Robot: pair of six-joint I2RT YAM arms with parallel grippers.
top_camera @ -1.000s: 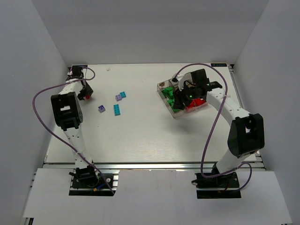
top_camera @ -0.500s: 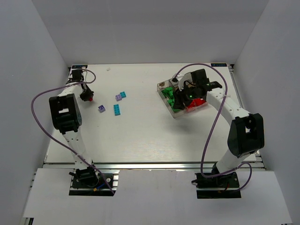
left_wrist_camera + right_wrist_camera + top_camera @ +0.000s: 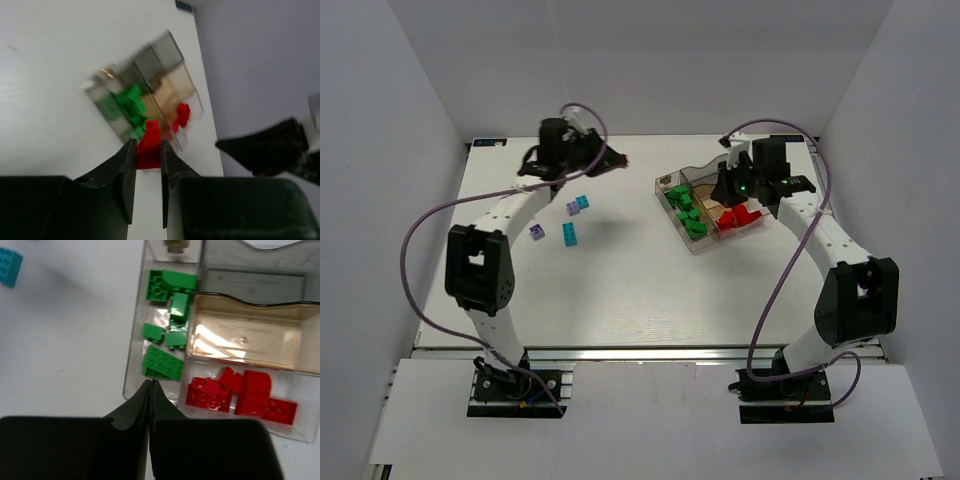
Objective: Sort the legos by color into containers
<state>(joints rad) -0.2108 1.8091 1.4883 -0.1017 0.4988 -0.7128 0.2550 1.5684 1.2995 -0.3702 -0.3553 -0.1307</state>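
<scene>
My left gripper (image 3: 611, 160) hangs above the table's back middle, shut on a red lego (image 3: 149, 144) that sits between its two fingers. The clear tray (image 3: 698, 246) lies to its right, blurred in the left wrist view. Its long section holds several green legos (image 3: 165, 364), and a squarish compartment holds red legos (image 3: 240, 396). My right gripper (image 3: 151, 383) is shut and empty, above the tray's edge by the green section. Two cyan legos (image 3: 569, 234) and two purple legos (image 3: 537, 231) lie loose on the table left of centre.
One brownish tray compartment (image 3: 245, 335) between the green and red ones is bare. A cyan lego (image 3: 9, 266) shows at the upper left of the right wrist view. White walls close in the table on three sides. The right arm (image 3: 270, 145) shows dark in the left wrist view.
The left arm swung from the far left rear corner rightward and up, carrying the red lego. The right gripper shut and drew back above the tray.
</scene>
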